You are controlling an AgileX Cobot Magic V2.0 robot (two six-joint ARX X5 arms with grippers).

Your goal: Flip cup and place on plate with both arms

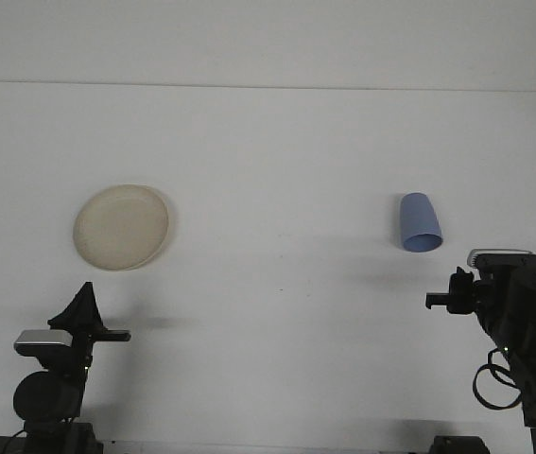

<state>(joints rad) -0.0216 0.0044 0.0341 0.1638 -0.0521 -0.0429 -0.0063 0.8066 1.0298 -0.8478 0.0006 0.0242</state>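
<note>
The right claw [443, 301] is nearing the blue cup [421, 224], lying tipped toward the bench's right edge. The right claw's jaws are apart, the left claw's shut. The next move is calling for a reach onto the cup, with the plate [121, 226] waiting well apart near the left edge.
</note>
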